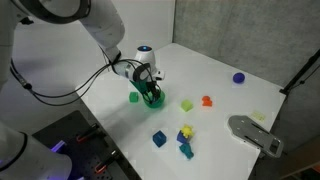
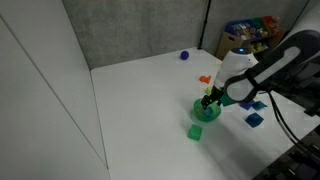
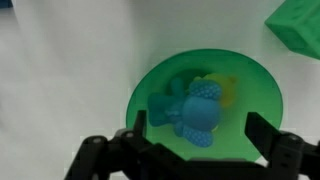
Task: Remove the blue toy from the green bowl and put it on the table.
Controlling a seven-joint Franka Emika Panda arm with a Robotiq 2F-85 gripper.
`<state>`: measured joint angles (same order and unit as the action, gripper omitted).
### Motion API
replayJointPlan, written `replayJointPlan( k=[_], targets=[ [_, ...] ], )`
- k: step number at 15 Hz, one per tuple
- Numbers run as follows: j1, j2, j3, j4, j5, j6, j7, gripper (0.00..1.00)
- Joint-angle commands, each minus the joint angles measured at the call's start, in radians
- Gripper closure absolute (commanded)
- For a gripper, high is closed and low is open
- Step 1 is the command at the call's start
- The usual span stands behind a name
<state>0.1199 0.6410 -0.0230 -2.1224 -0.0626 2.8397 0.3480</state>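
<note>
The green bowl (image 3: 258, 95) stands on the white table (image 1: 215, 62) and takes up the middle of the wrist view. In it lies the blue toy (image 3: 190, 108), a soft dotted blue figure rather than a block, with a yellow bit beside it. My gripper (image 3: 200, 125) is open, just above the bowl, one finger on each side of the toy, not touching it. In both exterior views the gripper (image 1: 150, 88) (image 2: 212, 97) hangs over the bowl (image 1: 153, 100) (image 2: 208, 110) and hides the toy only in the first.
A green cube (image 2: 196, 131) (image 3: 295, 25) sits close beside the bowl. Further off lie a blue cube (image 1: 159, 138), a teal piece (image 1: 186, 150), a small green cube (image 1: 186, 104), an orange piece (image 1: 207, 100) and a purple ball (image 1: 239, 77). A grey object (image 1: 255, 133) lies near the table edge.
</note>
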Motion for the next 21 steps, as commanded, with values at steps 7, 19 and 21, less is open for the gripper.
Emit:
replayJointPlan(
  k=[7, 19, 21],
  targets=[
    [0.059, 0.154, -0.036, 0.072, 0.049, 0.199, -0.044, 0.05],
    [0.142, 0.036, -0.125, 0.016, 0.105, 0.193, -0.051, 0.87],
    [0.142, -0.007, -0.131, 0.002, 0.103, 0.180, -0.048, 0.89]
  ],
)
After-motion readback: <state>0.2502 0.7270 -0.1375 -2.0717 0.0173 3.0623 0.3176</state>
